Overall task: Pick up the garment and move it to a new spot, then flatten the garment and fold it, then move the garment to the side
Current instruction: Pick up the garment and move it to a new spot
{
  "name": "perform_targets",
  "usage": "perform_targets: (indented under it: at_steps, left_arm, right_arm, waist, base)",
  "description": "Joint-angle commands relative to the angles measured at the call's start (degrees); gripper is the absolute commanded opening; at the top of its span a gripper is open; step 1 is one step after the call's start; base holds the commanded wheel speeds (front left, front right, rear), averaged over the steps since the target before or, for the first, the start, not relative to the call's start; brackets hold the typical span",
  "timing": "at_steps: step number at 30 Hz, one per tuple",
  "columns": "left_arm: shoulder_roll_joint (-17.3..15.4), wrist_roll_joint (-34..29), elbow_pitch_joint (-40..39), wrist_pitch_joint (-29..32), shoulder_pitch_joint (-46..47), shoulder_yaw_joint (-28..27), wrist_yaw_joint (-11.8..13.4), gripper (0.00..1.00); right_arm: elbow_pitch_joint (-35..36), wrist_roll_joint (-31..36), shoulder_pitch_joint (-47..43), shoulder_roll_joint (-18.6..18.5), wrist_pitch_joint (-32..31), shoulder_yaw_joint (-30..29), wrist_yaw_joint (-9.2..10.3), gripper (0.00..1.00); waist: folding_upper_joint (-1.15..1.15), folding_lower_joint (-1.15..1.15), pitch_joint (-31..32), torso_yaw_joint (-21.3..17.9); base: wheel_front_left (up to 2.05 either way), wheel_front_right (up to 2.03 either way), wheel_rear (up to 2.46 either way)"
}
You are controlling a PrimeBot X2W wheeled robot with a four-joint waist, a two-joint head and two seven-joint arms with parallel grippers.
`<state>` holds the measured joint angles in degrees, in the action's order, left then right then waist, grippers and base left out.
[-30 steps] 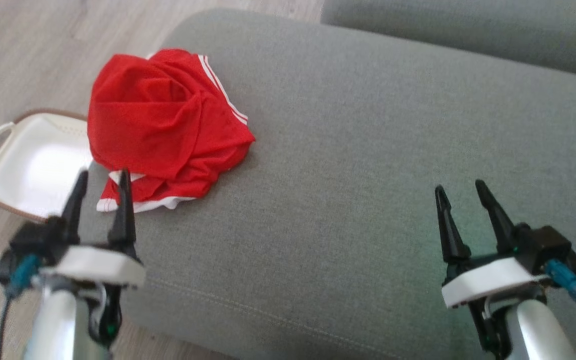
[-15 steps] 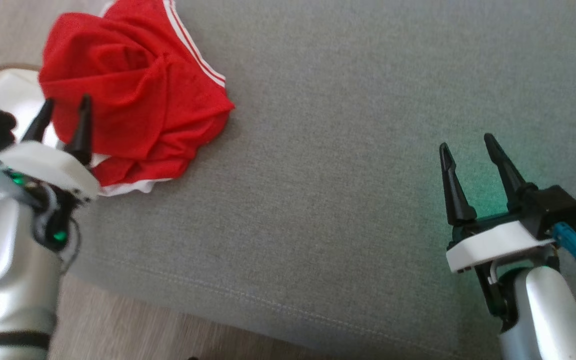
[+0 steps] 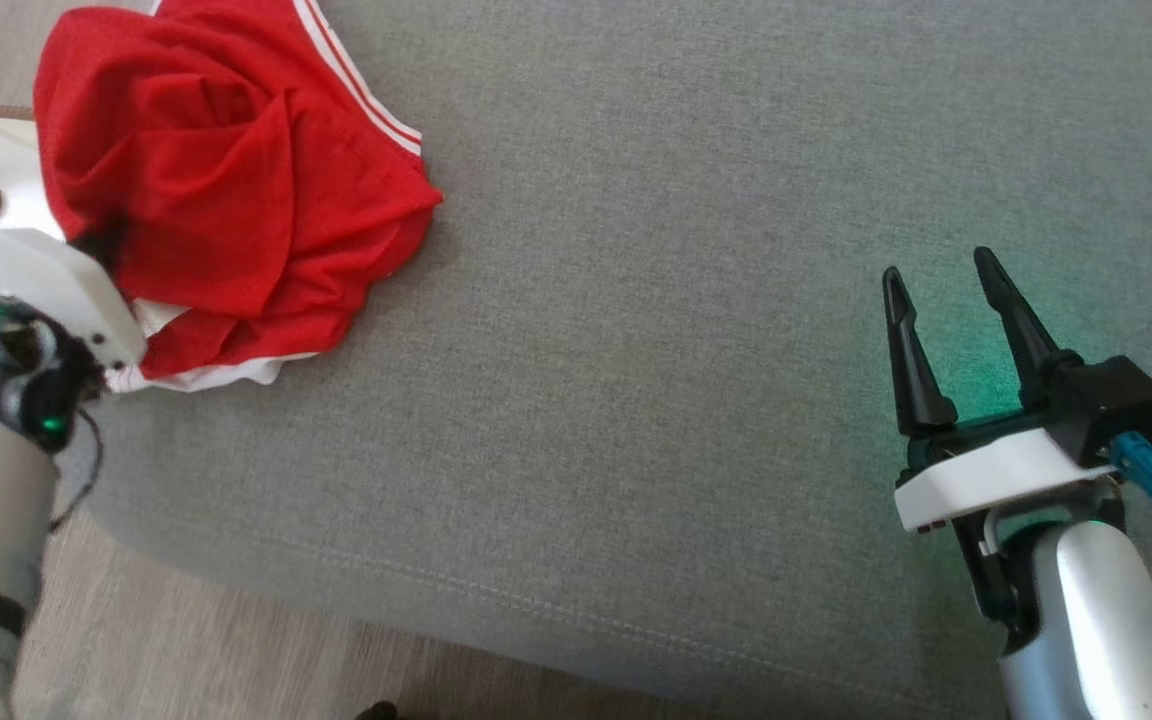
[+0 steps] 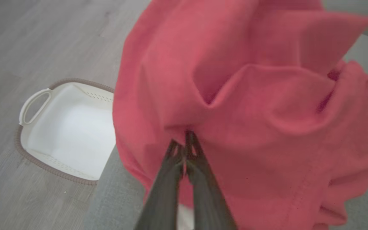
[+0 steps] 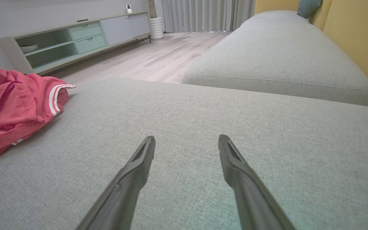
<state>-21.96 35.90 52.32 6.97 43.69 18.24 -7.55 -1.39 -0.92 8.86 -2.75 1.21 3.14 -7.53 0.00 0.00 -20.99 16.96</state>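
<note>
A crumpled red garment [image 3: 226, 190] with white stripes lies at the left corner of the grey sofa cushion [image 3: 696, 330]. My left gripper [image 4: 185, 140] is shut on a fold of the red garment [image 4: 251, 105]; in the head view its fingers are buried in the cloth at the garment's left edge [image 3: 101, 245]. My right gripper [image 3: 946, 285] stands open above bare cushion at the right, far from the cloth. In the right wrist view the open right gripper [image 5: 186, 142] points across the cushion, and the garment [image 5: 14, 105] lies at the far left.
A white laundry basket [image 4: 65, 127] with a brown rim sits on the wood floor beside the cushion's left edge. A second grey cushion [image 5: 276, 60] lies beyond. A low cabinet [image 5: 75, 38] stands against the far wall.
The camera has tilted down and shifted. My left gripper has moved forward into the garment's left edge and closed on a fold. My right gripper has stayed open and barely moved.
</note>
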Motion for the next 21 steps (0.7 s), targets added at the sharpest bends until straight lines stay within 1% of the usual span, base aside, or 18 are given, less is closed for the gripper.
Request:
perform_targets:
  at_steps: [1,5,6,7,8,12,16,18,21]
  left_arm:
    - [-5.3,0.0,-0.7,-2.9,3.7,-1.1,0.1,0.0]
    - [-6.9,-1.4,0.6,-10.0,5.4,-0.6,0.1,0.0]
    - [-7.1,-1.8,0.7,-12.2,5.7,-0.7,0.5,0.0]
    - [-7.1,-1.8,0.7,-12.2,5.7,-0.7,0.5,0.0]
    - [-7.2,-2.3,0.6,-13.9,5.9,-0.7,0.8,0.0]
    - [-7.3,-2.9,-1.9,-19.7,5.6,-1.5,1.9,0.0]
    - [-7.2,-3.3,-9.0,-21.7,2.0,-3.4,4.1,0.0]
    - [-7.0,-3.6,-14.2,-21.9,-0.9,-4.4,5.5,0.0]
    - [-6.8,-4.8,-23.8,-21.9,-6.2,-5.8,8.5,0.0]
  right_arm:
    - [2.2,0.0,1.8,-0.1,-0.1,1.7,0.04,1.0]
    - [2.3,-0.2,1.8,-0.1,0.1,1.4,0.04,1.0]
    - [2.3,-0.4,1.6,-0.1,0.2,1.2,0.04,1.0]
    - [2.3,-0.4,1.6,-0.1,0.2,1.2,0.04,1.0]
    - [2.3,-0.4,1.4,-0.1,0.3,1.0,0.04,1.0]
    - [2.5,-1.4,0.3,-0.1,1.1,0.3,0.04,1.0]
    - [2.7,-2.8,-0.8,-0.1,2.0,0.3,0.04,1.0]
    - [3.0,-3.5,-1.4,-0.1,2.3,0.2,0.04,1.0]
    - [3.6,-4.5,-2.4,-0.1,2.7,0.3,0.04,1.0]
  waist:
    - [0.0,0.0,-0.1,-0.2]
    - [0.0,0.0,0.6,-0.4]
    - [0.0,0.0,0.9,-0.4]
    - [0.0,0.0,0.9,-0.4]
    - [0.0,0.0,1.5,-0.4]
    - [0.0,0.0,4.3,-0.6]
    - [0.0,0.0,7.8,-1.6]
    - [0.0,0.0,9.4,-2.1]
    - [0.0,0.0,11.6,-3.4]
  base:
    - [0.0,0.0,0.0]
    - [0.0,0.0,0.0]
    - [0.0,0.0,0.0]
    - [0.0,0.0,0.0]
    - [0.0,0.0,0.0]
    - [0.0,0.0,0.0]
    - [0.0,0.0,0.0]
    - [0.0,0.0,0.0]
    - [0.0,0.0,0.0]
